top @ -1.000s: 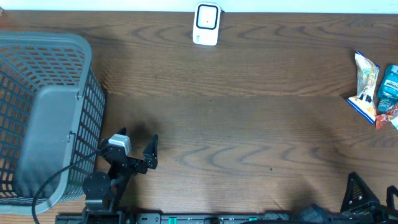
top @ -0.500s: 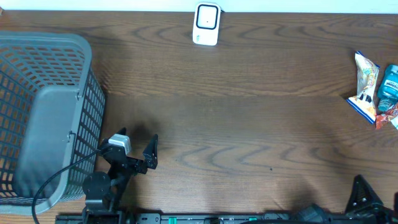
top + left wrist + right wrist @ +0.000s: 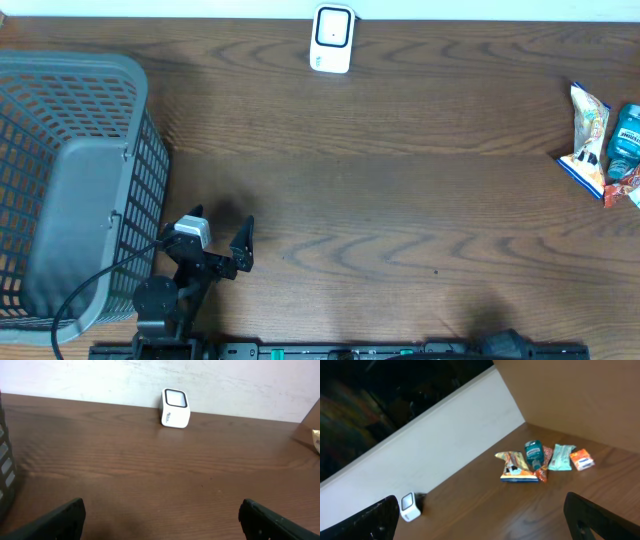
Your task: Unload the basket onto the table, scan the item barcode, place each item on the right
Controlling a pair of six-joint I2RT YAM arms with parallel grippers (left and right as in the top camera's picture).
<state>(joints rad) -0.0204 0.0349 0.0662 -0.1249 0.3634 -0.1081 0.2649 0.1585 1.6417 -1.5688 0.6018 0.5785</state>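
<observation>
Items [image 3: 598,140], bunched and overlapping at the right edge of the bench [image 3: 400,200], far from the scanner [image 3: 332,38] at top centre, could be snagged together or presented barcode-hidden by the left gripper [image 3: 160,506] or right gripper [image 3: 480,501], both wide open and empty.

Overhead straight down on table [image 3: 400,200], left wrist low, right wrist tilted, all share scanner [image 3: 175,408]

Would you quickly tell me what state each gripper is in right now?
Left gripper: open, holding nothing.
Right gripper: open, holding nothing.
</observation>
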